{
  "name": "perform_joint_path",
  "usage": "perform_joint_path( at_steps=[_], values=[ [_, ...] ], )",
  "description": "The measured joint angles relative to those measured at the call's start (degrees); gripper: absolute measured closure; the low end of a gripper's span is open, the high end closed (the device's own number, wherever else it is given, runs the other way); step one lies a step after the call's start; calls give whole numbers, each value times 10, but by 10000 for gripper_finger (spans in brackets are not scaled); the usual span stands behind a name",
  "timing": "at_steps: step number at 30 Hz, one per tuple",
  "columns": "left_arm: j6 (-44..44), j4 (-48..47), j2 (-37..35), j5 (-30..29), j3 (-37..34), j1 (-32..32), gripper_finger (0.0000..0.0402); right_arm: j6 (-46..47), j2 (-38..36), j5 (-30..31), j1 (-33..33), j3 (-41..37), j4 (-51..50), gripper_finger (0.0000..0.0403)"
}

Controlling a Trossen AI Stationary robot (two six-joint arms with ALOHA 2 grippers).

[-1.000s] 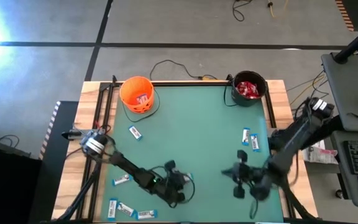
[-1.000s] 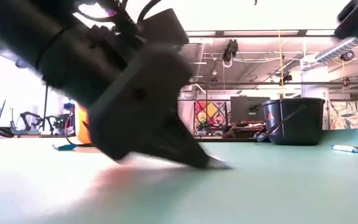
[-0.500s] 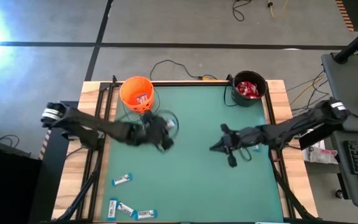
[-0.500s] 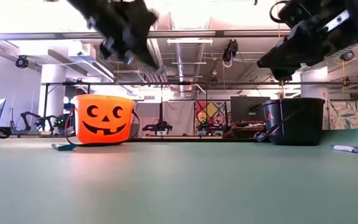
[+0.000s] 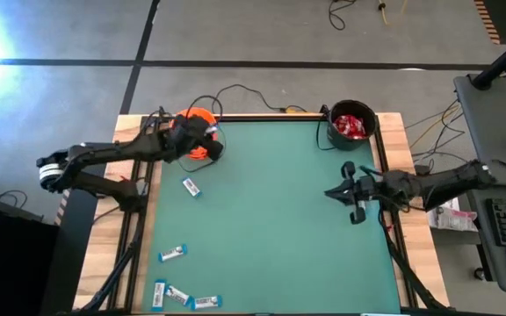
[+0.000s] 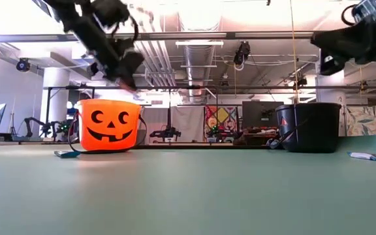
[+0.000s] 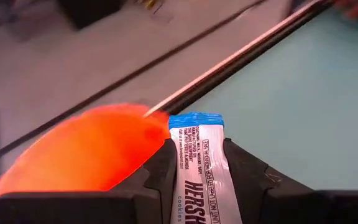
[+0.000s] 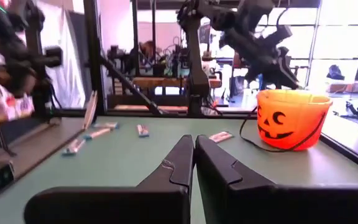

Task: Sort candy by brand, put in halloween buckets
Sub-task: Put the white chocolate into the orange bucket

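My left gripper (image 7: 197,146) is shut on a light blue-and-white candy bar (image 7: 199,186) and hangs over the orange pumpkin-face bucket (image 5: 202,151) at the table's far left; the low view shows the gripper (image 6: 126,77) above the bucket's rim (image 6: 108,103). My right gripper (image 5: 336,193) is shut and empty. It is held level above the table near its right edge. The black bucket (image 5: 352,125) at the far right holds red packets (image 5: 350,128). Several more blue-and-white bars lie flat on the mat, one (image 5: 191,186) near the orange bucket. My left gripper pinches the bar between its two fingers, with one finger on each side of it (image 7: 194,162). The bar lies along the fingers, and its crimped blue end (image 7: 194,120) sticks out past the fingertips. The fingers slant downward from the table's left. The bar is lifted clear, over the orange bucket (image 7: 86,155).
Loose bars lie at the near left (image 5: 173,254) (image 5: 178,296) (image 5: 206,302), and one lies by the right edge (image 6: 371,156). A cable runs along the far edge (image 5: 253,95). The middle of the green mat (image 5: 271,219) is bare. Racks and stands fill the room behind.
My left gripper has risen from the mat near the table's near edge, carrying the bar, and swung toward the far left until it is over the orange bucket. My right gripper has moved from the near right of the mat toward the far side and tipped up to level. It has stayed shut.
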Motion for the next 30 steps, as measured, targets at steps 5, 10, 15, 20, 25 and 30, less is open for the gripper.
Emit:
perform_joint_path(
  at_steps=[5, 10, 15, 20, 25, 30],
  values=[
    [11, 1, 8, 19, 7, 87, 315, 42, -74, 1, 0, 0, -123, 394],
    [-6, -22, 27, 25, 5, 116, 315, 87, -93, -1, 0, 0, -178, 394],
    [-57, -35, 63, 30, 5, 131, 315, 114, -87, -1, 0, -1, -178, 393],
    [-127, -47, 114, 43, 15, 135, 315, 114, -85, -1, 0, -1, -178, 393],
    [-164, -62, 163, 66, 53, 135, 315, 114, -85, 0, 0, -1, -179, 393],
    [-195, -140, 218, 90, 115, 134, 306, 114, -84, 0, 0, -1, -179, 393]
  ],
)
